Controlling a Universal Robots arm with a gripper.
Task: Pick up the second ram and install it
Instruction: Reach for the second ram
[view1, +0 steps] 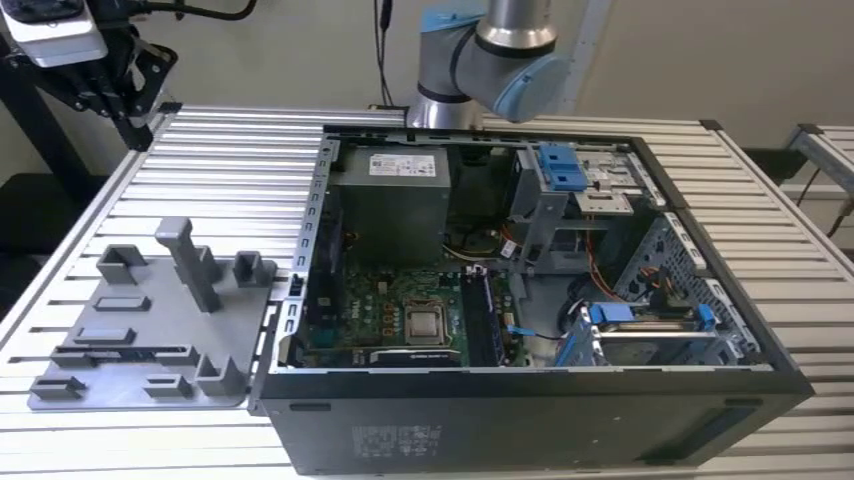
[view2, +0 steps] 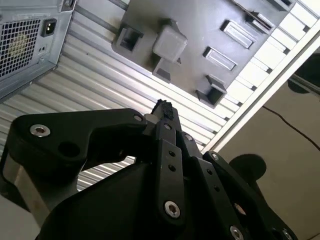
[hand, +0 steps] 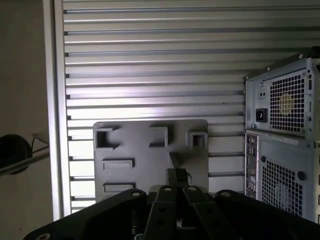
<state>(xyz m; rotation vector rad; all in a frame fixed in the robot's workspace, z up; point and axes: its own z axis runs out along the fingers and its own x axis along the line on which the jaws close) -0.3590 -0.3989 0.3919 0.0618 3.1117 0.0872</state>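
A thin dark strip, which I take for the second ram (view1: 127, 352), lies in a long slot near the front of the grey holder plate (view1: 160, 330) at the exterior view's left. My gripper (view2: 162, 107) hangs high above that plate (view2: 200, 30), its black fingers drawn together to a point with nothing between them. In the first wrist view the gripper (hand: 176, 176) covers the near part of the plate (hand: 135, 145). The open computer case (view1: 534, 300) lies beside the plate, with its motherboard (view1: 400, 315) and the memory slots (view1: 487, 318) showing.
Upright blocks (view1: 187, 260) rise from the holder plate. The case's rear panel with its power supply grille (hand: 282, 107) stands close beside the plate. The arm's base (view1: 487, 60) sits behind the case. A ribbed metal table (view1: 227, 180) carries everything; its edge (hand: 55, 125) lies near the plate.
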